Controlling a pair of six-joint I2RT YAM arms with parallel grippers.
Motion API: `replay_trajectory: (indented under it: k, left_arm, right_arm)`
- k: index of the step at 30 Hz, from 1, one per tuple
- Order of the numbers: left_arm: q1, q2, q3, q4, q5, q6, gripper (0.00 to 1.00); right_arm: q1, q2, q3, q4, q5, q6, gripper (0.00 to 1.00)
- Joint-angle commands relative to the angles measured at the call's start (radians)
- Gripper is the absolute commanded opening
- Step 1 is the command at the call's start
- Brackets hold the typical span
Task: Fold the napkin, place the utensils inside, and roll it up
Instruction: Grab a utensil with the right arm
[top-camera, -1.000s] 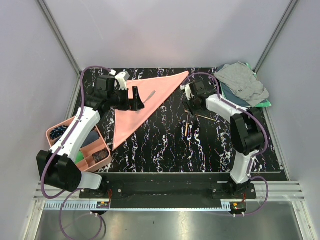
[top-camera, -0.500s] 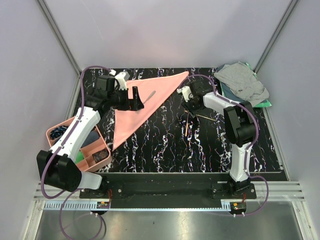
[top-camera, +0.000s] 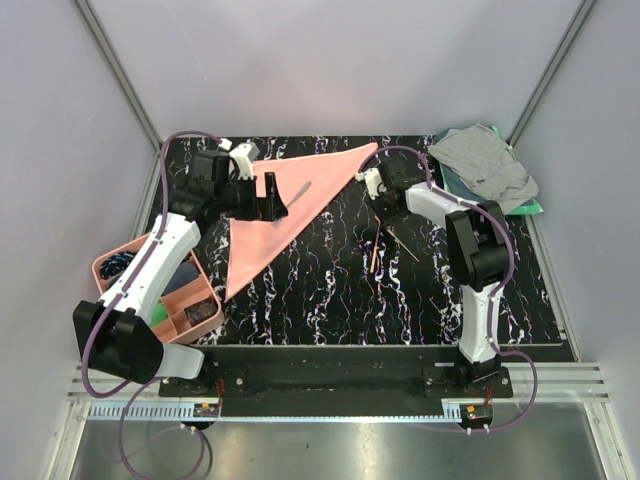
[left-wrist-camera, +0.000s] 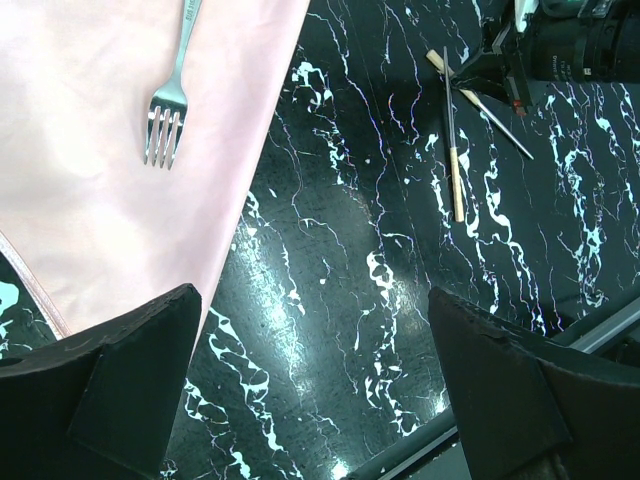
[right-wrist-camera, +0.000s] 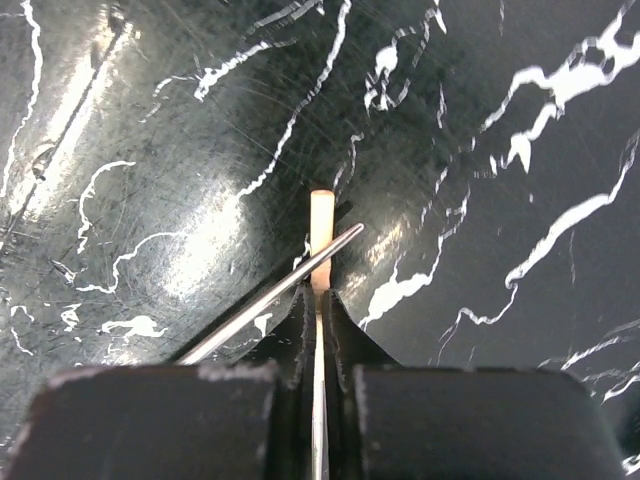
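The salmon-pink napkin (top-camera: 285, 210) (left-wrist-camera: 90, 190) lies folded into a triangle at the back left. A silver fork (top-camera: 300, 189) (left-wrist-camera: 170, 100) rests on it. My left gripper (top-camera: 272, 200) (left-wrist-camera: 320, 390) hovers open over the napkin's edge, holding nothing. To the right, two thin sticks lie crossed on the black marbled table. My right gripper (top-camera: 380, 212) (right-wrist-camera: 320, 292) is shut on one stick (top-camera: 402, 244) (right-wrist-camera: 321, 215), whose pale end pokes out past the fingertips. The other stick (top-camera: 375, 255) (right-wrist-camera: 260, 305) slants across that end.
A pink compartment tray (top-camera: 108, 262) with small items stands at the left edge. A grey cloth (top-camera: 485, 165) lies bunched over a green cloth (top-camera: 530, 208) in the back right corner. Pale walls close in the table on three sides.
My right gripper has closed on the stick, and that stick's free end has swung toward the front. The left arm, napkin and fork have stayed put.
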Motion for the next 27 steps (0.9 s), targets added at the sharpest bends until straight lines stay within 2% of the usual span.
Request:
replay_trajectory:
  k: [1, 3, 7, 12, 17, 24, 26, 27]
  left_arm:
    - [-0.004, -0.004, 0.044, 0.017, 0.007, 0.004, 0.99]
    - [-0.004, -0.007, 0.044, 0.019, 0.009, 0.001, 0.99]
    - [-0.004, -0.01, 0.041, 0.022, 0.02, -0.005, 0.99]
    - [-0.004, -0.013, 0.037, 0.031, 0.038, -0.014, 0.99]
    - [-0.004, -0.018, 0.034, 0.036, 0.044, -0.016, 0.99]
    - [-0.004, -0.029, 0.031, 0.04, 0.044, -0.016, 0.99]
    - [-0.005, -0.03, 0.031, 0.04, 0.043, -0.016, 0.99]
    - [-0.004, -0.03, 0.031, 0.04, 0.041, -0.014, 0.99]
  right_arm:
    - [-0.006, -0.044, -0.055, -0.069, 0.045, 0.124, 0.0]
    - [-0.004, -0.073, -0.064, -0.118, 0.061, 0.167, 0.0]
    - [-0.004, -0.113, -0.053, -0.246, 0.231, 0.316, 0.0]
    - [-0.004, -0.199, -0.03, -0.358, 0.286, 0.462, 0.0]
    - [-0.004, -0.23, 0.059, -0.458, 0.276, 0.53, 0.0]
    - [-0.004, -0.201, -0.001, -0.402, 0.204, 0.495, 0.0]
    - [0.001, -0.189, -0.006, -0.373, 0.1, 0.482, 0.13]
    - [0.008, -0.186, -0.019, -0.362, -0.004, 0.461, 0.26]
